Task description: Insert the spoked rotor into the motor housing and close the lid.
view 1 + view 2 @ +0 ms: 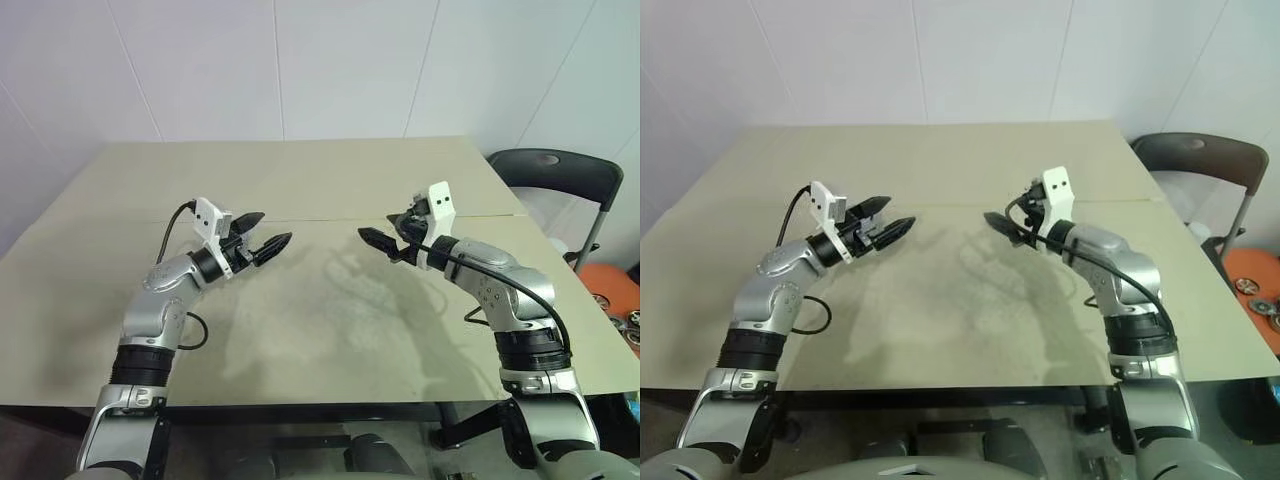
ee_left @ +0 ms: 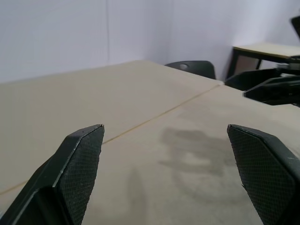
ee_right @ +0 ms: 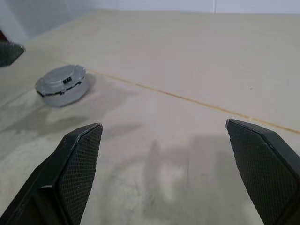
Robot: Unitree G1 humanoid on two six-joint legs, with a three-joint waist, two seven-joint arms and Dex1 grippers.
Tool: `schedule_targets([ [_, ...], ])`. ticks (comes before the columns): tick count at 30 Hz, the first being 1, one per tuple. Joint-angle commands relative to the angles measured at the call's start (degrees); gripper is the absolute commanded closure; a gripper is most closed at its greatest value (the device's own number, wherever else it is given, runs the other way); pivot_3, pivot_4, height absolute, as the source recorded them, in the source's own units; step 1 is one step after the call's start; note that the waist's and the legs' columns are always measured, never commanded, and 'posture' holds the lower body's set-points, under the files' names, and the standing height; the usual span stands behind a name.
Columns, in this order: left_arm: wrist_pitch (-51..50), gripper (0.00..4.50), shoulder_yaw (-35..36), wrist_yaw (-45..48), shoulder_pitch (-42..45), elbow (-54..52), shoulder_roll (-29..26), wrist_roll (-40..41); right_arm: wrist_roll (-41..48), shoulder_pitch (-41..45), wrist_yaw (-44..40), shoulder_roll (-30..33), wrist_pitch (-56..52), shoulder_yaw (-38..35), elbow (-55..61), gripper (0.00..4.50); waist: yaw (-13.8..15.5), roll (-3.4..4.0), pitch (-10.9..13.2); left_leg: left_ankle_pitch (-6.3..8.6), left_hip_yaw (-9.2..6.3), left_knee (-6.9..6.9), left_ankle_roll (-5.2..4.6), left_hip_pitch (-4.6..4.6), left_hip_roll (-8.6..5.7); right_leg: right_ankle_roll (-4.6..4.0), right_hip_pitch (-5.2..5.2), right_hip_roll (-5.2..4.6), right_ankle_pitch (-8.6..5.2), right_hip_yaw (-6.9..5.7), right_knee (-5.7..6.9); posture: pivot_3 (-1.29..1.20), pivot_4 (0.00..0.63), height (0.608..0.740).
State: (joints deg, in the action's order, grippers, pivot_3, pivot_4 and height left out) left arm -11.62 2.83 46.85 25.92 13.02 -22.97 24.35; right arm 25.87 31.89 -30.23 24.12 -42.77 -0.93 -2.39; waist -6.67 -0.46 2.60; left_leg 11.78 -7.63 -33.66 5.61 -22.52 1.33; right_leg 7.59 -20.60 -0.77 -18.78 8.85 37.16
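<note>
A squat round grey casing (image 3: 62,84) lies flat on the beige table (image 1: 330,330); I take it for the motor housing with a grey lid on top. Nothing of its inside shows. The spoked rotor is out of view. My left gripper (image 1: 274,228) hovers above the table's left half, open and empty, pointing toward the middle. Facing it from the right is my right gripper (image 1: 378,228), also open and empty. The casing sits some way ahead of the right gripper (image 3: 164,124), near a dark fingertip (image 3: 9,51) of the left one. The right gripper (image 2: 272,86) shows ahead of the left gripper (image 2: 165,129).
A seam (image 1: 330,220) runs across the table between the grippers. A dark chair (image 1: 555,175) stands off the table's far right corner, with an orange object (image 1: 615,285) on the floor beside it. White walls close the back. Another table (image 2: 267,47) stands beyond the chair.
</note>
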Motion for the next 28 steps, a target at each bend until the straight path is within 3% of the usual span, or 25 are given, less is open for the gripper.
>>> schedule_targets([
  [1, 3.30, 0.02, -0.49, 1.46, 1.25, 0.46, -0.50, -2.16, -0.82, 0.43, -1.18, 0.60, 1.80, -0.28, 1.99, 0.10, 0.14, 0.00, 0.00, 0.00, 0.00, -0.01, 0.00, 0.00, 0.00, 0.00, 0.00, 0.00, 0.00, 0.00, 0.01, 0.00, 0.000, 0.740],
  [9, 6.57, 0.02, -0.83, 1.81, 2.15, 2.88, 0.86, -3.95, -3.76, 1.46, -1.90, 0.59, 3.55, 0.14, -0.02, 0.10, 1.35, -0.01, 0.01, 0.00, 0.00, -0.05, 0.00, 0.00, 0.00, 0.00, 0.02, 0.00, 0.00, 0.00, 0.01, 0.00, 0.000, 0.740],
  [28, 12.36, 0.02, -1.30, 6.37, 3.45, 5.75, 2.67, -4.94, -3.91, 0.06, -3.65, 0.99, 5.05, -2.48, 0.83, 0.10, 1.24, -0.02, 0.02, 0.00, 0.00, -0.11, 0.00, 0.01, 0.00, 0.00, 0.05, 0.00, 0.01, -0.01, 0.04, 0.00, 0.000, 0.740],
])
